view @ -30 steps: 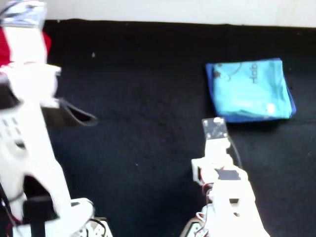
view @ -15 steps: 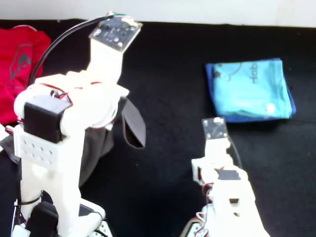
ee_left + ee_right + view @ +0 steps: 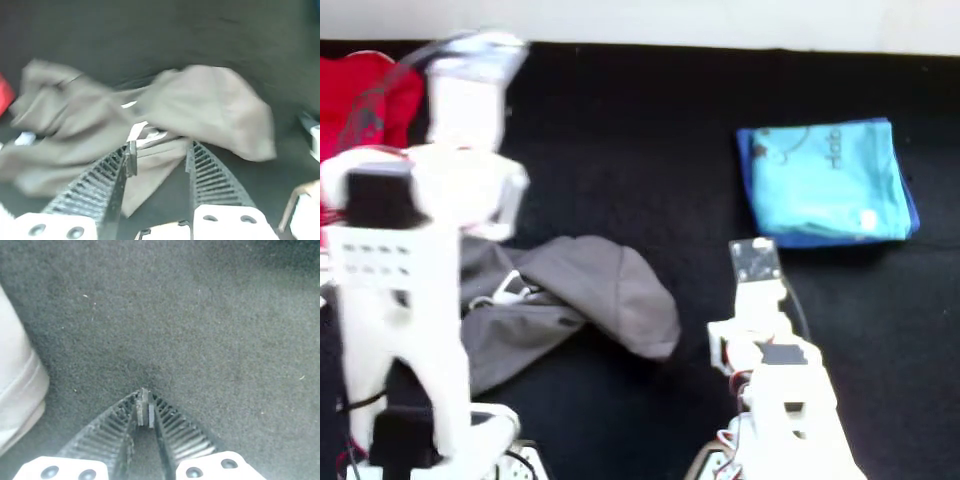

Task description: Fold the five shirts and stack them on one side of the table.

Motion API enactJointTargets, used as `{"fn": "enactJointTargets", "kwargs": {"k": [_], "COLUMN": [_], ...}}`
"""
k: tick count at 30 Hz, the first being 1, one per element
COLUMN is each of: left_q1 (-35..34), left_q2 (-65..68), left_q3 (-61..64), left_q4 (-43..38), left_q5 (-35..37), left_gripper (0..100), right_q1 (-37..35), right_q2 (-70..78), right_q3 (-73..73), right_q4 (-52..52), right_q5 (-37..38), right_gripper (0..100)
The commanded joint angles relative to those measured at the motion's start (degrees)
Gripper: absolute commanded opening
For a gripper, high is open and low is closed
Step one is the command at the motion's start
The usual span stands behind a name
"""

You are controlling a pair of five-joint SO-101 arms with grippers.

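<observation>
A crumpled grey shirt (image 3: 570,295) lies on the black table in front of the left arm (image 3: 410,250). My left gripper (image 3: 159,157) hangs part open high above that grey shirt (image 3: 200,110), with nothing between its fingers. A red shirt (image 3: 370,95) is bunched at the far left corner. A folded light blue shirt (image 3: 825,175) rests on a darker blue one at the far right. The right arm (image 3: 765,345) stands near the front, and my right gripper (image 3: 145,407) is shut and empty over bare black cloth (image 3: 210,315).
The table's far edge meets a pale wall (image 3: 720,20). An edge of grey fabric (image 3: 15,395) shows beside the right gripper. Bare black tabletop (image 3: 650,130) stretches between the red shirt and the blue stack.
The left arm swung in from the left carrying the grey shirt, which hung from it half a second ago. The shirt now lies dropped on the table. The right arm kept still.
</observation>
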Motion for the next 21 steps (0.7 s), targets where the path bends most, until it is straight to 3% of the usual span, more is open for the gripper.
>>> {"fn": "enactJointTargets", "kwargs": {"k": [1, 6, 9, 12, 16, 21], "left_q1": [-14.55, -31.78, -40.4, -45.85, -48.04, -43.03], "left_q2": [1.27, 9.27, 16.66, 23.78, 28.53, 28.26], "left_q3": [6.55, 24.04, 28.79, 29.05, 29.32, 28.97], "left_q4": [-2.11, -16.09, -25.05, -27.87, -27.52, -16.09], "left_q5": [-6.33, -19.87, -23.3, -24.79, -24.79, -24.79], "left_gripper": [16, 16, 16, 16, 16, 16], "right_q1": [-0.57, -0.57, -0.57, -0.57, -0.57, -0.57], "right_q2": [-0.75, -0.75, -0.75, -0.75, -0.75, -0.75], "right_q3": [-0.22, -0.22, -0.22, -0.22, -0.22, -0.22], "right_q4": [-1.01, -1.01, -1.01, -1.01, -1.01, -1.01], "right_q5": [0.62, 0.62, 0.62, 0.62, 0.62, 0.62], "right_gripper": [0.9, 0.9, 0.9, 0.9, 0.9, 0.9]}}
